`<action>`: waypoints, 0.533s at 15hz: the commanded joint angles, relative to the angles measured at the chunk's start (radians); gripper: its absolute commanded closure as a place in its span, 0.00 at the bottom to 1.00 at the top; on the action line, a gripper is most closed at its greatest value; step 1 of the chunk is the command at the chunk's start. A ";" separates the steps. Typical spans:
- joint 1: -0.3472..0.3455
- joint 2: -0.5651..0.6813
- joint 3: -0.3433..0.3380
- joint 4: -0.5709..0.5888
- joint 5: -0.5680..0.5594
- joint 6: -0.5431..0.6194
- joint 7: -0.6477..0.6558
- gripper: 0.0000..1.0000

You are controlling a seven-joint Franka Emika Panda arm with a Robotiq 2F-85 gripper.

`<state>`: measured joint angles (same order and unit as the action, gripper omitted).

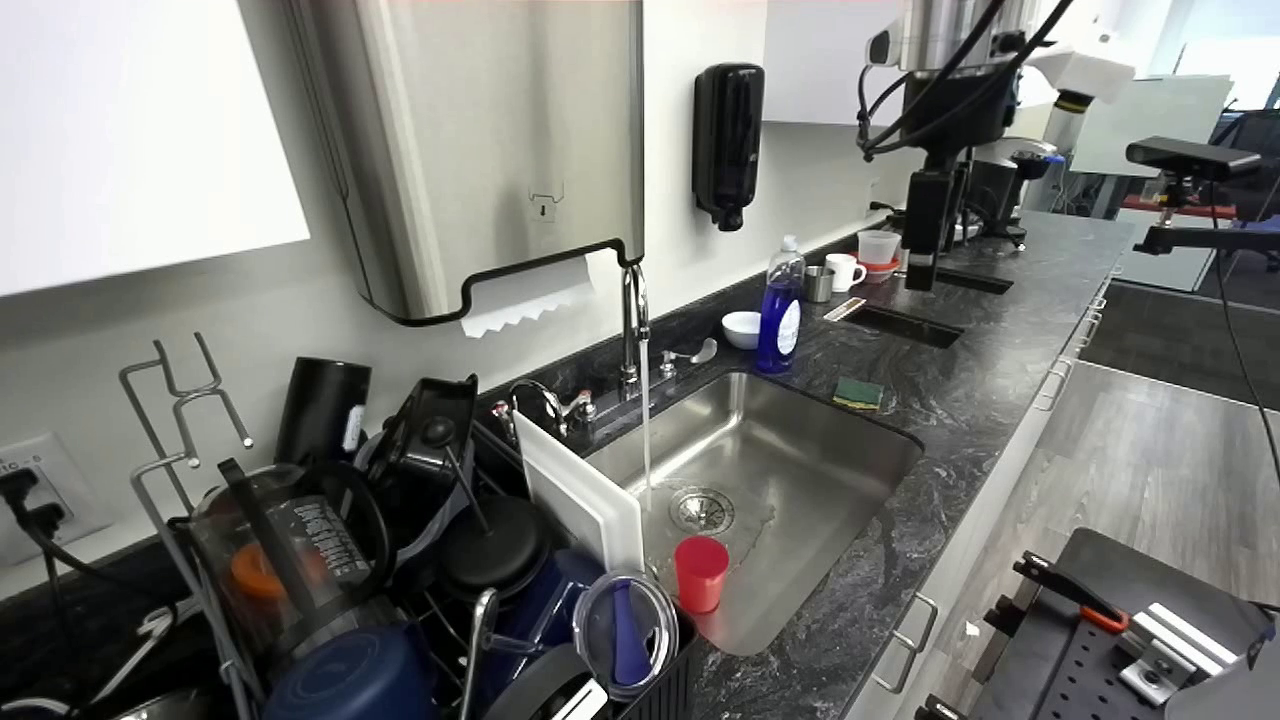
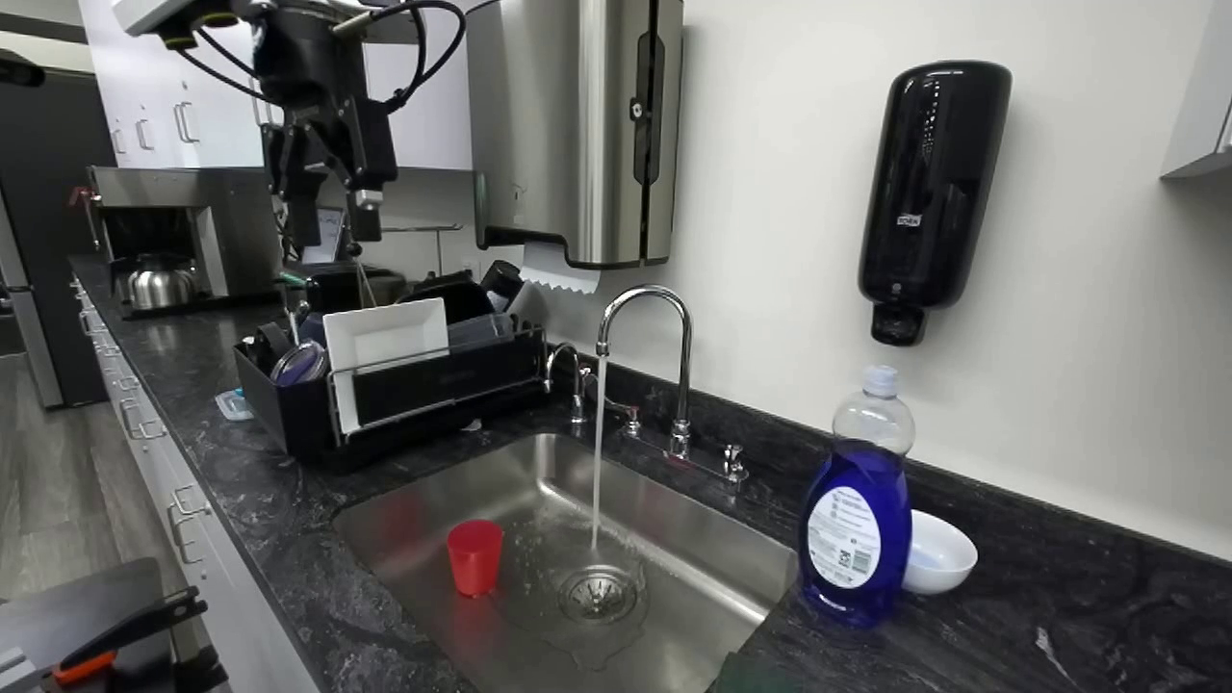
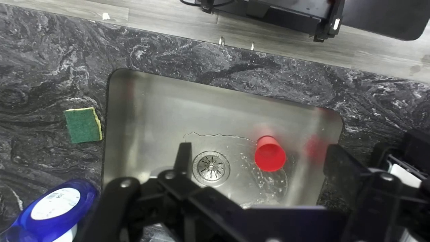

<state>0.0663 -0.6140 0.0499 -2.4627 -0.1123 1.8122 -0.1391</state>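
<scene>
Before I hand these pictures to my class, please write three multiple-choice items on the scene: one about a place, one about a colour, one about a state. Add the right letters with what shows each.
1. Where is the red cup?
A) In the dish rack
B) In the sink
C) On the floor

2. What colour is the upper face of the sponge?
A) Pink
B) White
C) Green

3. What state is the gripper in?
A) Open, holding nothing
B) Shut on the red cup
C) Shut on the sponge

Right letters:
1. B: all three views show the cup inside the basin, near the drain.
2. C: the wrist view shows a green top with yellow along its edges.
3. A: its fingers stand apart in an exterior view and the wrist view, gripping nothing.
</scene>
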 commanded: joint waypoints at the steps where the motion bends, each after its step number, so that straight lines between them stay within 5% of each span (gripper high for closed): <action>1: 0.006 0.029 -0.024 -0.021 -0.016 0.053 -0.031 0.00; 8: 0.011 0.143 -0.080 -0.063 -0.007 0.230 -0.175 0.00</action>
<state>0.0672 -0.5180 0.0006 -2.5159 -0.1170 1.9679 -0.2474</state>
